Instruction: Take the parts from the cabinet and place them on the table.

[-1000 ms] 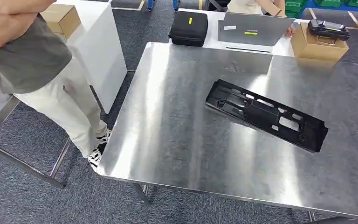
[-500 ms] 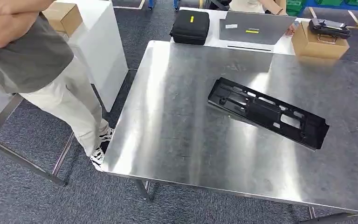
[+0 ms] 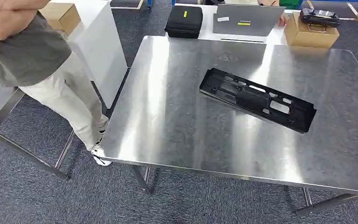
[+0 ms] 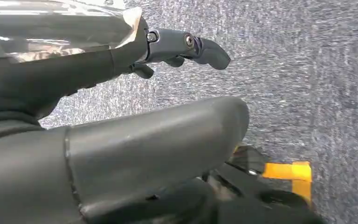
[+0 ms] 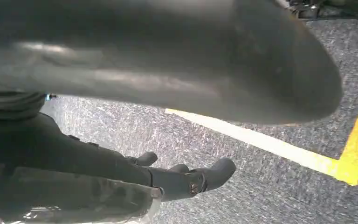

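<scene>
Fingers (image 4: 205, 49) of the left hand (image 4: 135, 140) were spread, gripping nothing, over speckled grey carpet (image 4: 317, 84). Right hand (image 5: 177, 70): same, dark fingers (image 5: 214, 172) loose and apart, nothing held.

The long black moulded plastic part (image 3: 257, 99), a flat rectangular frame with cut-out windows and ribs, lay diagonally on the brushed stainless steel table (image 3: 177, 121), towards its far right side.

On the white table (image 3: 209, 32) behind it were a black zip-up fabric case (image 3: 183, 21) with a small yellow tag, a grey laptop lid (image 3: 244, 19) with unreadable stickers, and a brown cardboard box (image 3: 310, 35) with a black controller-like device (image 3: 319, 17) on top.

A person in a grey shirt and beige trousers (image 3: 42, 74) stood at left.
</scene>
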